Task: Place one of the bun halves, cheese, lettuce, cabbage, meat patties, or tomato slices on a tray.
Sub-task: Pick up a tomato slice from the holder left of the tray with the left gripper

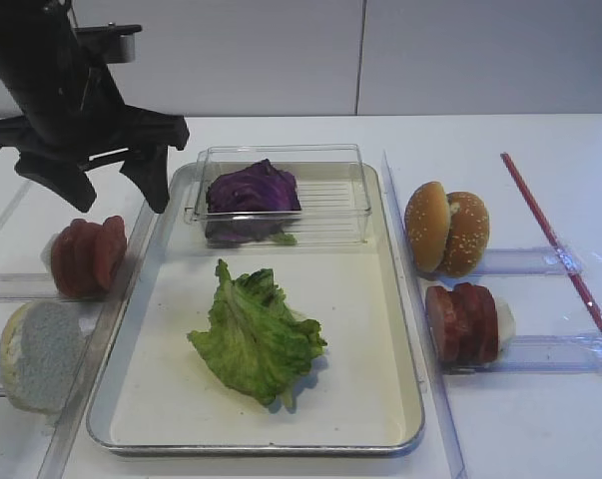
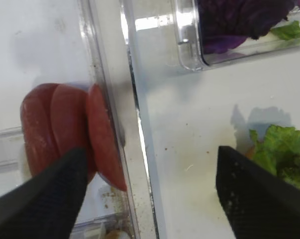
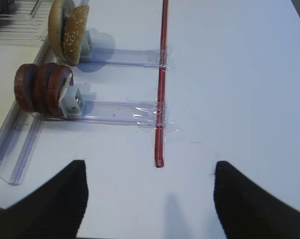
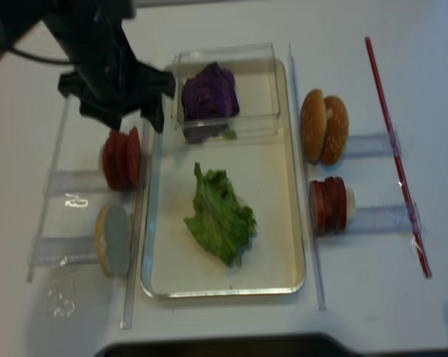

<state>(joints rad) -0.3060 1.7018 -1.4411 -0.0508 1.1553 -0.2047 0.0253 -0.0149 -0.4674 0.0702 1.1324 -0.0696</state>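
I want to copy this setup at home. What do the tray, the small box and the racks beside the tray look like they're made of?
The tray looks like metal: silvery, shiny rolled rim, with a matte cream floor, perhaps a coating or liner. The box holding the cabbage looks like clear hard plastic with a ribbed floor. The racks look like clear plastic or acrylic, glossy at the edges.

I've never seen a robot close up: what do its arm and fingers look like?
The left gripper is matte black, blocky and angular, on a thick black arm, ending in two wedge-shaped fingers with finely textured surfaces. The right gripper shows similar black wedges.
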